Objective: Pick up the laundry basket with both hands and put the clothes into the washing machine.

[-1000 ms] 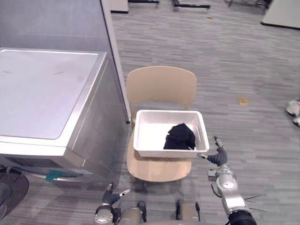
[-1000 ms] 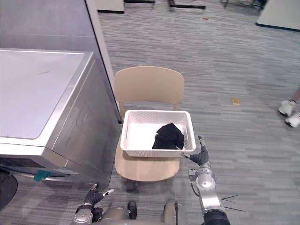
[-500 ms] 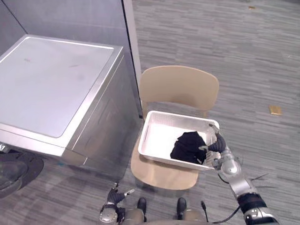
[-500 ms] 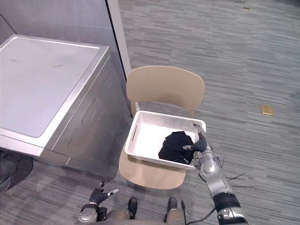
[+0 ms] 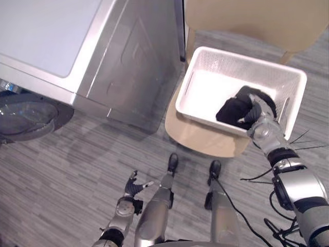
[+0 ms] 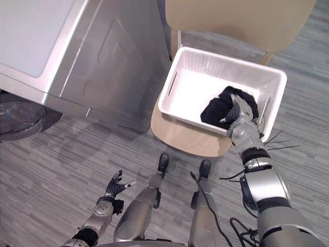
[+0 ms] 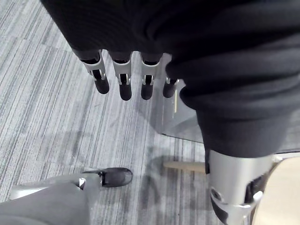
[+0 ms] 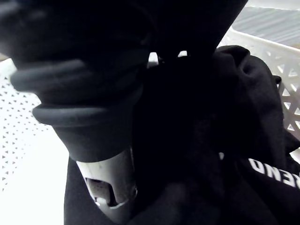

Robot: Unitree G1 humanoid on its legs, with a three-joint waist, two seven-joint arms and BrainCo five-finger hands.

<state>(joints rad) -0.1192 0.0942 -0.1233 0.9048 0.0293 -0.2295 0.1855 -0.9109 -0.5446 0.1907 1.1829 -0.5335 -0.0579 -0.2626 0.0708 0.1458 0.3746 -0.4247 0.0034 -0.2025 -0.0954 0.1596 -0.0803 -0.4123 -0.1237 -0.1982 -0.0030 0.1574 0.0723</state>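
Progress: early, by my reckoning. The basket has not been lifted, no hand is on its rim, and the clothes have not reached the washing machine.
Left to do: I'd say nearly all of it; either both hands take the basket up, or the garment goes across by itself, and then into the machine.
Left hand (image 5: 131, 188): nearest to the robot, hanging low over the grey floor, well apart from the basket on its near side. Its fingers (image 7: 123, 82) are straight and spread, holding nothing.
Right hand (image 6: 240, 128): reached over the basket's near edge and resting on the clothes inside. Whether it has closed on the cloth I cannot tell, because the cloth hides too much of it in the view from that wrist.
Clothes (image 6: 216, 109): one bundle of black cloth, bunched up inside the basket, toward the corner where the right hand comes in. It is soft and floppy, so I'd expect part of it to trail if lifted.
Basket (image 6: 221, 62): white, with latticed walls, sitting on the seat. Apart from the black bundle its white bottom is bare.
Chair (image 6: 180, 136): pale wood, under the basket, with its backrest rising on the basket's far side.
Washing machine (image 5: 128, 62): silver-grey, just beside the basket. Its round door (image 5: 23, 116) is on the side facing the robot. The drum is out of sight, so I cannot say what it holds.
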